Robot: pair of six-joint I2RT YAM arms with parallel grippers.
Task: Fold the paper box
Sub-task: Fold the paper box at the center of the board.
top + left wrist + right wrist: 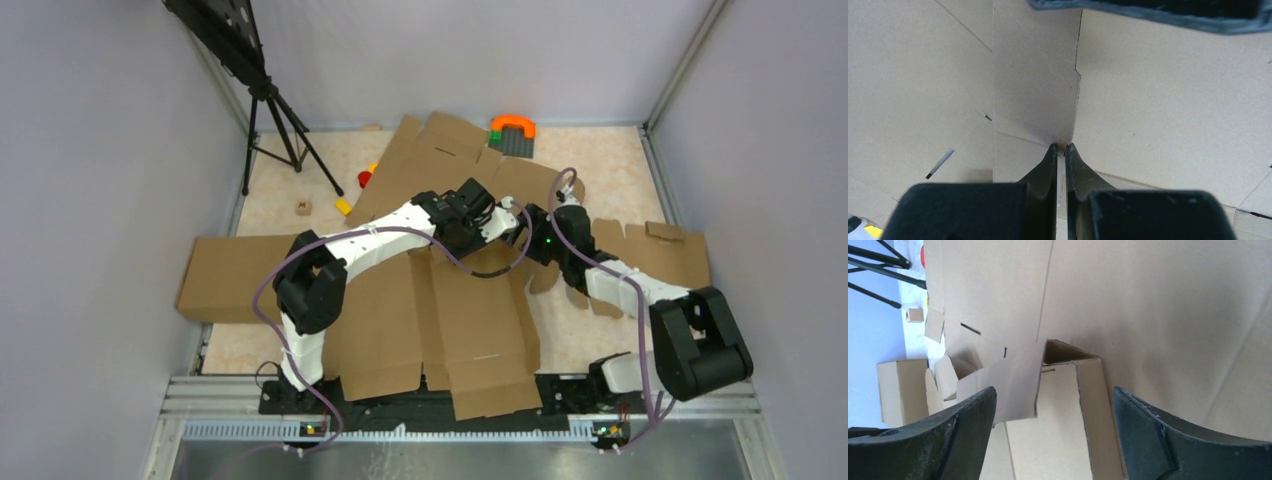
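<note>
The paper box (480, 320) is a large brown die-cut sheet lying mostly flat from the back of the table to its near edge. My left gripper (492, 220) reaches over its middle. In the left wrist view it (1061, 146) is shut, its tips pinching a thin cardboard edge where a cut meets a crease of the box (1158, 100). My right gripper (528, 236) hovers just to the right of the left one. In the right wrist view it (1053, 390) stands wide open, a raised flap (1090, 400) of the box (1148, 305) between its fingers, touching neither.
A smaller plain cardboard slab (230, 275) lies at the left, and more cardboard (660, 250) lies under the right arm. A black tripod (275, 120) stands back left. An orange-and-green toy (512, 128), red (365, 180) and yellow (343, 207) pieces and a small wooden cube (303, 207) lie behind.
</note>
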